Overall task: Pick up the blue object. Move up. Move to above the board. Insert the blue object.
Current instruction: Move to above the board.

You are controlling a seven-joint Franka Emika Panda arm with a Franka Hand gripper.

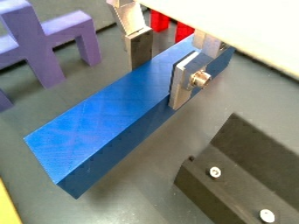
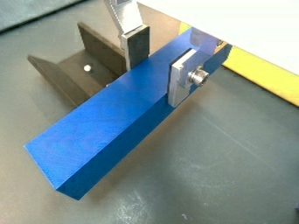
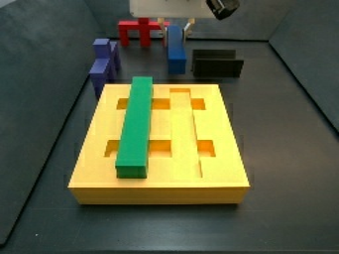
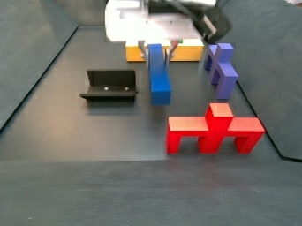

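Nearest the wrist cameras lies the blue object (image 1: 122, 122), a long bright-blue bar held up above the dark worktop (image 2: 222, 166), its near end filling the foreground in both wrist views. Further along its length the hand (image 2: 160, 59) sits down over it, one silver finger plate (image 1: 187, 79) against one long side and the other against the opposite side, so the hand is pinching the bar across its width. Just beside the bar stands the fixture (image 1: 246, 171), a dark channel-shaped bracket, apart from it. In a wrist view a purple stepped block (image 1: 47, 44) stands on the worktop on the bar's other side. In a side view the board (image 3: 162, 149), a large yellow-orange slab with grooves and rectangular holes, lies nearer that camera than the blue bar, with a green bar (image 3: 137, 124) lying lengthwise on it. A red stepped block (image 4: 215, 131) stands on the worktop near the blue bar, not touching it.
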